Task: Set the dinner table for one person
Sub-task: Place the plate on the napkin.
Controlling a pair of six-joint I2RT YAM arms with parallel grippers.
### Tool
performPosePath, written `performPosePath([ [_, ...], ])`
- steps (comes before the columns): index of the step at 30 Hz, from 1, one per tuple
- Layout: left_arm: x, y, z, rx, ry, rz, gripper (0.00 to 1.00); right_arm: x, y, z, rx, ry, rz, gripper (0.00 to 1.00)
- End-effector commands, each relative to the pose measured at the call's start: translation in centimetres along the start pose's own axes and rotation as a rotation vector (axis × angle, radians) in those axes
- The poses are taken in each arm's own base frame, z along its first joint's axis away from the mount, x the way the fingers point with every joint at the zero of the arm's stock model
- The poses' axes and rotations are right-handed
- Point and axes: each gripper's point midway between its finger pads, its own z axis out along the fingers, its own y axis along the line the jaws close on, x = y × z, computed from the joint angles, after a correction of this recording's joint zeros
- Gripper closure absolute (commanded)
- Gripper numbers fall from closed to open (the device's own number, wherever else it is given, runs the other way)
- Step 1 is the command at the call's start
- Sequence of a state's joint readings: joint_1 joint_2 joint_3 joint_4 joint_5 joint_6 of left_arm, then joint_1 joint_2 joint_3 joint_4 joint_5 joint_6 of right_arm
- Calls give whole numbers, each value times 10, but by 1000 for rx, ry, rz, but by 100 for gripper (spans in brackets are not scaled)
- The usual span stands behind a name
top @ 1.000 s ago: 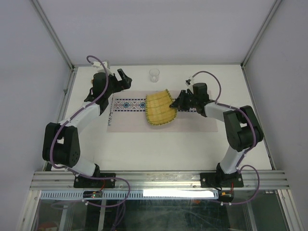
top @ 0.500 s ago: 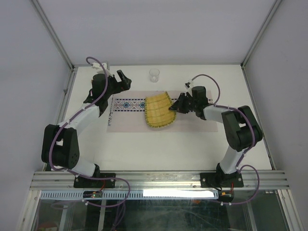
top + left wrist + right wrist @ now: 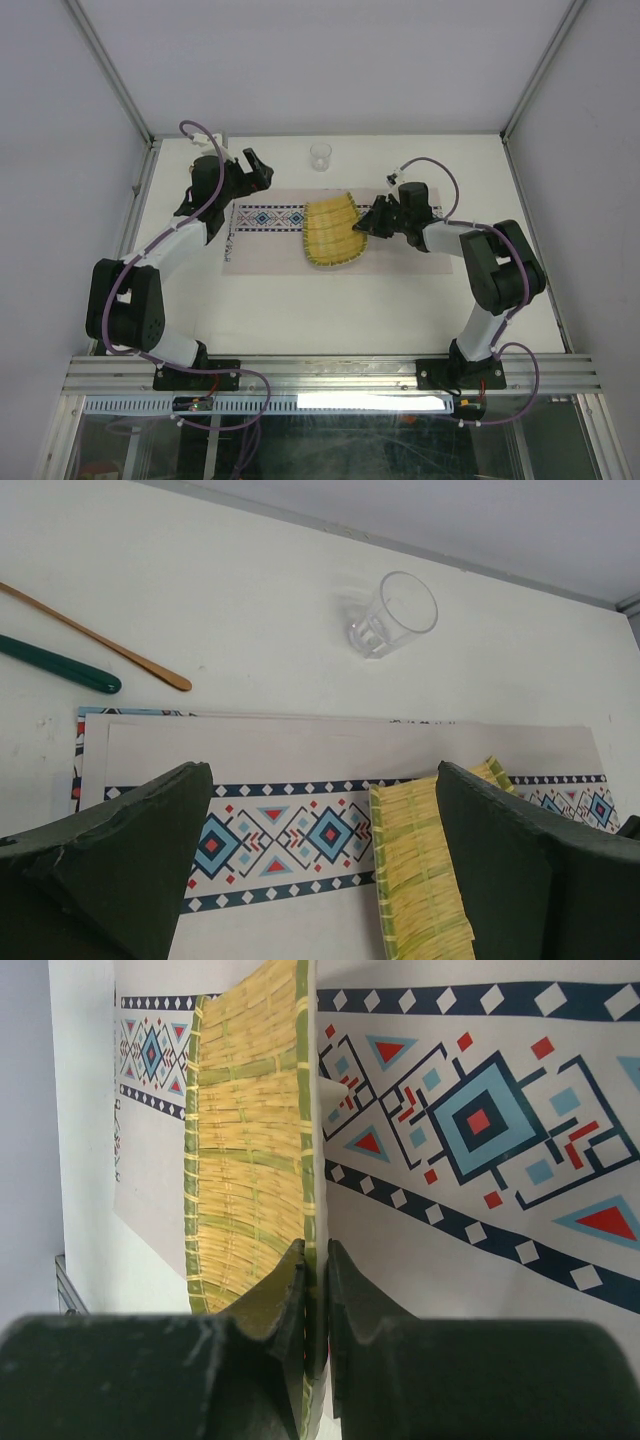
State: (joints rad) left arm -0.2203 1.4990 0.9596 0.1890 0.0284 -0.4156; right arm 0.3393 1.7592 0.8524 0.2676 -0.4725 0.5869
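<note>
The dinner table [image 3: 330,300] is the wide white tabletop. On it lies a pale placemat [image 3: 262,240] with a blue-red patterned band [image 3: 290,830]. A yellow-green woven tray [image 3: 330,232] sits over the placemat's middle, tilted, and my right gripper [image 3: 368,224] is shut on its right rim. The right wrist view shows both fingers pinching that green rim [image 3: 315,1260], with the tray [image 3: 250,1150] on their left and the placemat [image 3: 480,1130] on their right. My left gripper [image 3: 262,168] hovers open above the placemat's far left end, its jaws wide and empty [image 3: 325,810]. The tray's edge [image 3: 420,870] shows by its right finger.
A clear glass [image 3: 320,155] stands upright beyond the placemat, also in the left wrist view [image 3: 395,615]. A thin wooden stick [image 3: 100,640] and a dark green handle [image 3: 60,665] lie on the table at the far left. Metal frame rails border the table.
The right gripper has shifted slightly left and lower with the woven tray, which now lies flatter over the placemat. The left arm has stayed still.
</note>
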Motion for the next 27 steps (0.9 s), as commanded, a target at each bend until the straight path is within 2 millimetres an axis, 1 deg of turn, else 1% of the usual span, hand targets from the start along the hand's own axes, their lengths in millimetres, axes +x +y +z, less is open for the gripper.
performPosePath([
  [1,-23,-14,-12,64,-72,-22,1,-24,22,-1,-65,-92,-50,100],
  [4,-12,-17,-14,92,-50,-48,1,-24,18,0,-48,-98,-47,100],
  [10,3,-11,-13,85,-24,-66,1,-18,14,-2,-38,-84,-40,100],
  [27,15,-14,-10,115,12,-92,1,-5,9,-8,-21,-61,-26,100],
])
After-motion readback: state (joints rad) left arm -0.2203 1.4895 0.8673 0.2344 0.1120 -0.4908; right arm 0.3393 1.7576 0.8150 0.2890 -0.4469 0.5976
